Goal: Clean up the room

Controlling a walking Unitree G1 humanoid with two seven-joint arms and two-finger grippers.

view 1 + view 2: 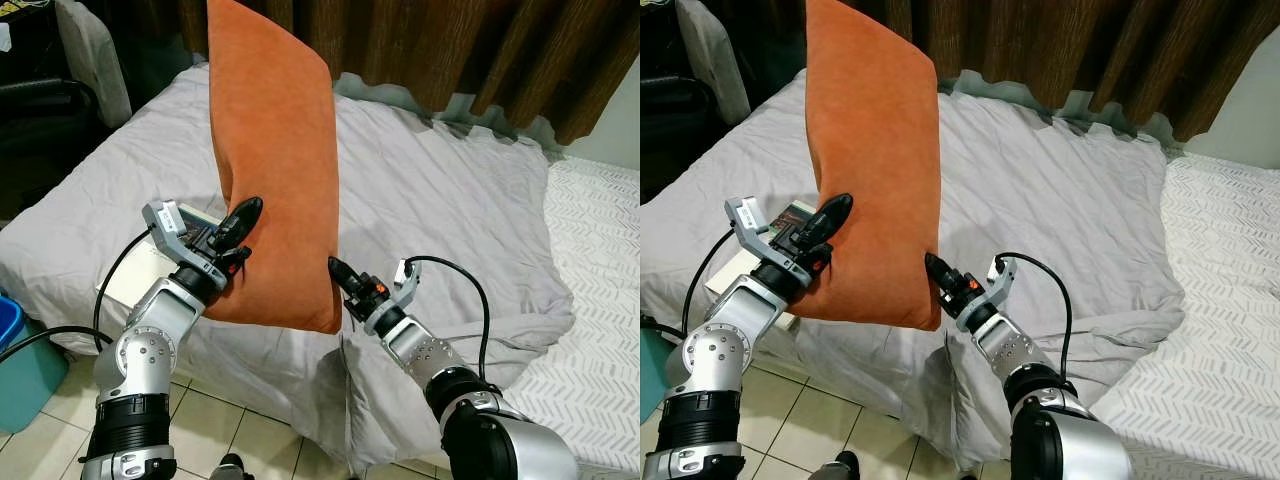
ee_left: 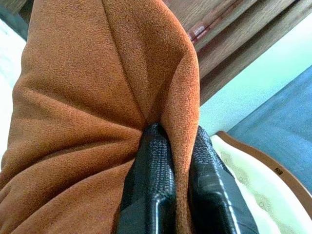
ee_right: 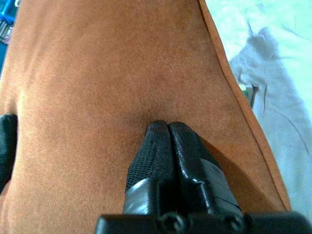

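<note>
A large orange pillow (image 1: 272, 150) stands upright in the air above the near edge of the bed (image 1: 440, 190). My left gripper (image 1: 240, 226) is shut on a fold of its fabric at the pillow's left edge; in the left wrist view the cloth is pinched between the two black fingers (image 2: 155, 165). My right gripper (image 1: 338, 272) is shut, with its fingertips (image 3: 165, 134) pressed flat against the pillow's lower right side and nothing held between them.
The bed has a crumpled grey sheet that hangs over the near edge (image 1: 400, 390). A book (image 1: 790, 222) lies on the bed by my left wrist. Brown curtains (image 1: 450, 40) hang behind. A blue bin (image 1: 20, 350) stands on the tile floor at left. A patterned white cover (image 1: 600, 260) is at right.
</note>
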